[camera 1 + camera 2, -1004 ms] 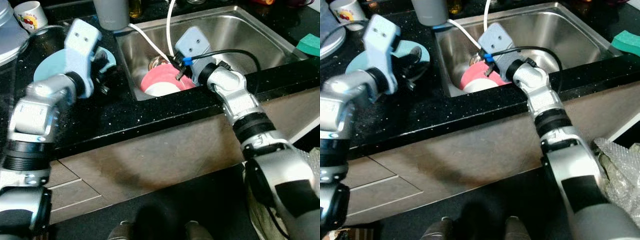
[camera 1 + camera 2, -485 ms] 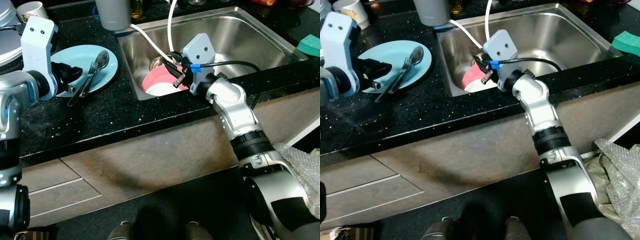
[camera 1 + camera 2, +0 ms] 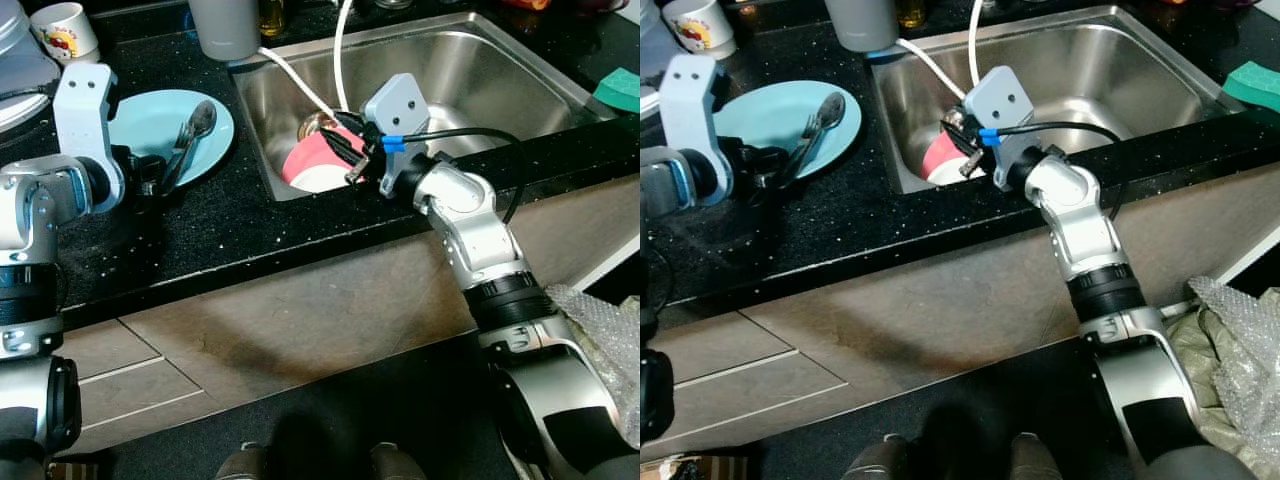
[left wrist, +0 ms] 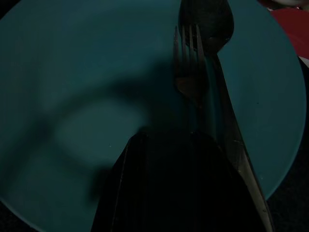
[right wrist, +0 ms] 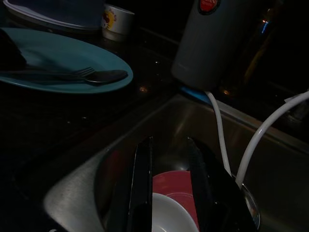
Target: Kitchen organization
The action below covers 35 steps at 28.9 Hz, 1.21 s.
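Left gripper [image 3: 150, 183] is sitting at the near edge of the blue plate [image 3: 150, 120], upper left of the head frame, by the handles of the spoon [image 3: 192, 130] and fork [image 4: 189, 72] lying on the plate; in the left wrist view its fingers are looking parted, grasping nothing. Right gripper [image 3: 350, 155] is reaching over the front rim of the sink [image 3: 500, 70], upper centre, fingers parted and hanging over the red plate [image 3: 310, 160] and white bowl [image 3: 325, 180] in the basin. White hoses [image 3: 300, 85] are running down into the sink. Grey canister [image 3: 225, 25] and mug [image 3: 65, 30] are standing at the top left edge.
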{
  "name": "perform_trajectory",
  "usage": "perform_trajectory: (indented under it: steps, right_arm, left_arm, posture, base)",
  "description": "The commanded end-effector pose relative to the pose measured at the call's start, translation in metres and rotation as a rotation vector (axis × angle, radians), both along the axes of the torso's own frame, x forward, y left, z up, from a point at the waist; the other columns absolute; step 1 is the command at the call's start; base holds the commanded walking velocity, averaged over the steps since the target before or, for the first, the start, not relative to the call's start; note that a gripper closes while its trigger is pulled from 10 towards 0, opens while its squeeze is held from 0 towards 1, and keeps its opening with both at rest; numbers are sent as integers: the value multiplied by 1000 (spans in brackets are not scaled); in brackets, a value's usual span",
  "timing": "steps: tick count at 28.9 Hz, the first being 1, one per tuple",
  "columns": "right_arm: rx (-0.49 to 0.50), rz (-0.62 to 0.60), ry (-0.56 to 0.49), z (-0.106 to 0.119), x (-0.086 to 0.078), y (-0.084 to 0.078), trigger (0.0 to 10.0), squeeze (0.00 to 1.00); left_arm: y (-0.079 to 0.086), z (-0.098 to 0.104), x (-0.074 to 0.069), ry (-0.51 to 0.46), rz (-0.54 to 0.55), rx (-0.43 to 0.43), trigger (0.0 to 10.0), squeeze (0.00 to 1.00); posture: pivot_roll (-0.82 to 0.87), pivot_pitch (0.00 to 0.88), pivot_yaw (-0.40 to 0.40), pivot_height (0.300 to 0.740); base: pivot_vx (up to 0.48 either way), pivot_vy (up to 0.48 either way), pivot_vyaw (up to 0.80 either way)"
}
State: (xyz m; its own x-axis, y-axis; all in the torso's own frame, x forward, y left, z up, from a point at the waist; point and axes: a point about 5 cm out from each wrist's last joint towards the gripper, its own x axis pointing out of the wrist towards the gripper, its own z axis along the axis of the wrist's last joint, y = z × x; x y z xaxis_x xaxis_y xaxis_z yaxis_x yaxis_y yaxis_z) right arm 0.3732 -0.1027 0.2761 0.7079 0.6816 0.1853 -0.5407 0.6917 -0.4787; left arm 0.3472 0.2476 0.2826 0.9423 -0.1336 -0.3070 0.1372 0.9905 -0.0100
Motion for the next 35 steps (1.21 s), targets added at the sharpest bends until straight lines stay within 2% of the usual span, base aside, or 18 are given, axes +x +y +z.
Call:
perform_trajectory:
  steps: [1,2,3,4,5,6,18,19,20,22,25,26,31,35]
  right_arm:
    - [-13,26,10,-2,-3,4,10000,0]
    - [-13,27,11,-2,-3,4,10000,0]
    - [-13,27,12,-2,-3,5,10000,0]
    - [-13,27,13,-3,-3,5,10000,0]
    - [-14,26,14,-3,-4,5,10000,0]
    - [-14,26,15,-3,-4,5,10000,0]
    - [-12,19,20,-3,-6,4,10000,0]
    - [-10,17,20,-2,-6,4,10000,0]
    - [-10,17,20,-2,-6,4,10000,0]
    - [-12,12,15,-2,-6,3,10000,0]
    - [-2,6,12,-1,-6,3,10000,0]
    - [-2,6,12,-1,-6,3,10000,0]
    - [26,1,8,3,-6,2,10000,0]
    - [36,0,8,3,-6,1,10000,0]
  left_arm:
    - [5,-13,1,64,21,15,10000,0]
    - [5,-12,1,57,27,21,10000,0]
    - [6,-12,2,57,26,18,9216,0]
    - [6,-12,2,57,29,19,4039,0]
    - [7,-11,2,58,30,18,4039,0]
    - [7,-11,2,58,31,19,0,0]
    - [17,-1,4,6,59,75,0,0]
    - [18,4,5,-33,53,92,0,0]
    - [18,4,5,-33,53,92,0,0]
    - [21,10,6,-84,64,150,0,0]
    - [23,23,6,-181,62,154,0,0]
    - [23,23,6,-181,62,154,0,0]
    - [16,51,3,-344,5,84,0,0]
    - [11,57,3,-375,-26,49,0,0]
  posture:
    - [48,211,48,740]
    - [48,211,48,740]
    - [48,210,47,740]
    - [48,211,49,740]
    - [48,211,49,740]
    - [48,211,49,740]
    - [51,208,51,740]
    - [52,206,51,740]
    - [52,206,51,740]
    - [52,206,51,740]
    - [54,200,50,740]
    - [54,200,50,740]
    - [55,199,50,740]
    - [56,189,49,740]
  base:
    - [0,0,0]
    - [0,0,0]
    - [0,0,0]
    - [0,0,0]
    - [0,0,0]
    - [0,0,0]
    - [0,0,0]
    - [0,0,0]
    - [0,0,0]
    - [0,0,0]
    - [0,0,0]
    - [0,0,0]
    - [0,0,0]
    - [0,0,0]
